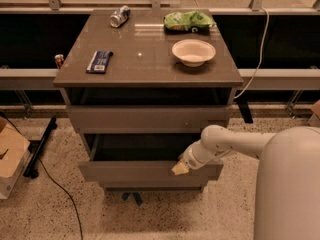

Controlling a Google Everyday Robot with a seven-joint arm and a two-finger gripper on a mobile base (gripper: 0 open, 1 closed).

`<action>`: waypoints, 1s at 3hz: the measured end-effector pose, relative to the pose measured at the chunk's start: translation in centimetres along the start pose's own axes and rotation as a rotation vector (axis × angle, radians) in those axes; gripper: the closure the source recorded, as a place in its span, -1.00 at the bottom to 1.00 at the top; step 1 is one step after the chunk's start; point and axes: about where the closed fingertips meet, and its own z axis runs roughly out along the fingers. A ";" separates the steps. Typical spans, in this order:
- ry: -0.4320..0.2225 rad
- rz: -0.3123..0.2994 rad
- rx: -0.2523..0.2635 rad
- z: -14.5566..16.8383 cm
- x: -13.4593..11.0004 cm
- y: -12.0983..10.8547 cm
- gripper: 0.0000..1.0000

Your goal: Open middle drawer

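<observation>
The tool (pixel 181 168) (pale-tipped) touches the front of the half-open middle drawer (pixel 130 173)

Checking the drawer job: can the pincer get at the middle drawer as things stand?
Likely yes: the pincer is at the top edge of the middle drawer front, toward its right end, with nothing between them.

Glossy grey-brown cabinet top (pixel 145 71) carrying four things.
Silver can (pixel 120 17) and green crinkled bag (pixel 189 21) behind; white round bowl (pixel 193 51) right, dark flat packet (pixel 99 61) left. Gripper (pixel 181 168) at middle drawer (pixel 135 173) front.

taupe middle drawer (pixel 135 174) | cream hand (pixel 180 168) at its front | white bowl (pixel 193 52) | green bag (pixel 189 21)
</observation>
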 end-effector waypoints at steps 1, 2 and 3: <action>0.000 0.000 0.000 -0.2 -0.1 0.0 -0.21; 0.000 0.000 0.000 -0.4 -0.2 0.1 -0.66; 0.000 0.000 0.000 -0.4 -0.2 0.1 -1.00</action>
